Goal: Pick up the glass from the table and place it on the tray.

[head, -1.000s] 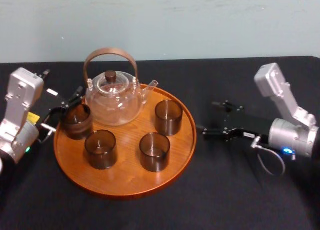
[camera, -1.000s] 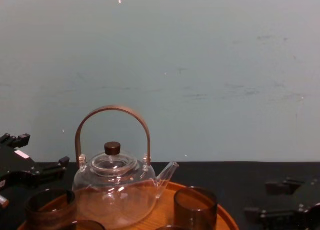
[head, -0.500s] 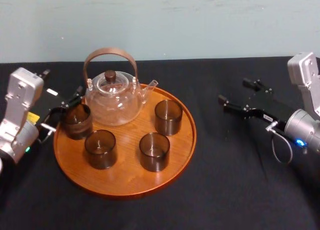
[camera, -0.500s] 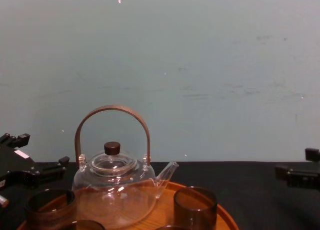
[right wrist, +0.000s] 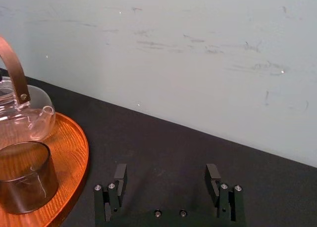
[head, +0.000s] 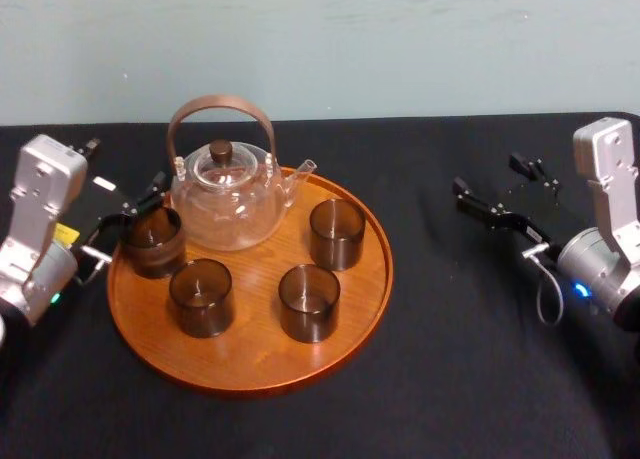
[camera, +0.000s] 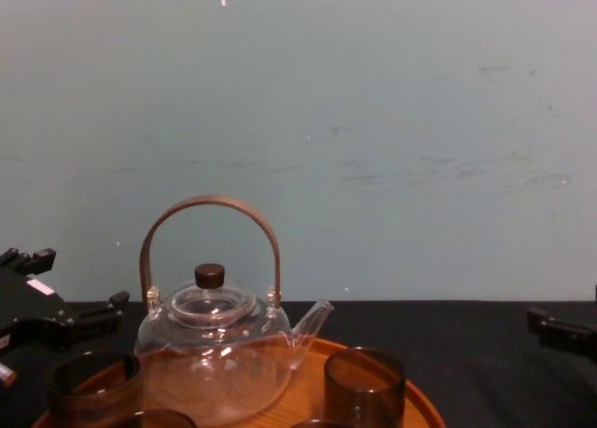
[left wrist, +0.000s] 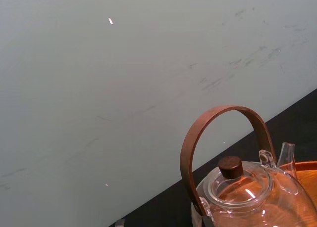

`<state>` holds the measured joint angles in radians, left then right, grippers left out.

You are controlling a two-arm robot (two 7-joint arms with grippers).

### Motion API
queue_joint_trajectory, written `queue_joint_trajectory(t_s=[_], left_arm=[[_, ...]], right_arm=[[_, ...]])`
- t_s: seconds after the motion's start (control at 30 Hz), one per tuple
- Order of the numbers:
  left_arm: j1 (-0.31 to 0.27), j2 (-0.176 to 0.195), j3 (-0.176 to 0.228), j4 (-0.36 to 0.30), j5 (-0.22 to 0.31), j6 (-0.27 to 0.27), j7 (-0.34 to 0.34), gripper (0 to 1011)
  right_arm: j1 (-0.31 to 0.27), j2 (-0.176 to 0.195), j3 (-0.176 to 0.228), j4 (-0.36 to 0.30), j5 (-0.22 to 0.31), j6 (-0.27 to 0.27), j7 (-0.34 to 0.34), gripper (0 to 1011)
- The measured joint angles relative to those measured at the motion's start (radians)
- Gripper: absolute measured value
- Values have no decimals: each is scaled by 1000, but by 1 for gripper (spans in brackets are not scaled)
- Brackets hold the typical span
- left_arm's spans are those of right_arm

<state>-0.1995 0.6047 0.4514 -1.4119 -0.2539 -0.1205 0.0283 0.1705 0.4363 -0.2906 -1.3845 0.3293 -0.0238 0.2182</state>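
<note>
- Spotting the glass (head: 152, 241) down on the tray (head: 250, 357), upright, close to the left rim and just beside the teapot (head: 225, 194).
- Counting three other glasses (head: 308, 302) on the same tray, standing apart from it.
- Finding the left gripper (head: 128, 222) above and behind that glass, fingers (head: 152, 191) released and spread, the glass not between them; cannot tell about touching or not.
- Placing the right gripper (right wrist: 166, 171) over the bare table (head: 450, 379), well to the right of the tray, fingers wide apart, holding nothing.
- Judging the placing as good as done, with the left arm idle and the right arm drawn back from the tray.
- Careful here: risking, on any low left-arm move, a finger catching the glass wall, tipping it or shoving it up onto the rim.
- Tight spot too for the far finger, above the glass's rim and left of the teapot: risking a knock to the teapot by swinging wide.
- Risking a chain of bumps as well, with a shoved glass sliding toward its near neighbour.
- No worry from the right side, well clear of everything.
</note>
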Motion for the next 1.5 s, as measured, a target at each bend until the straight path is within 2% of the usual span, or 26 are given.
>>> queue_joint_trajectory(t_s=[0.23, 0.53, 1.5], left_arm=[[0, 0, 0, 0, 0, 0, 0, 1001], [0, 0, 0, 0, 0, 0, 0, 1001], [0, 0, 0, 0, 0, 0, 0, 1001]], right_arm=[[11, -33, 4, 44, -17, -14, -2, 1003], [25, -55, 12, 77, -37, -8, 13, 1003], [24, -53, 9, 75, -36, -7, 14, 1002]])
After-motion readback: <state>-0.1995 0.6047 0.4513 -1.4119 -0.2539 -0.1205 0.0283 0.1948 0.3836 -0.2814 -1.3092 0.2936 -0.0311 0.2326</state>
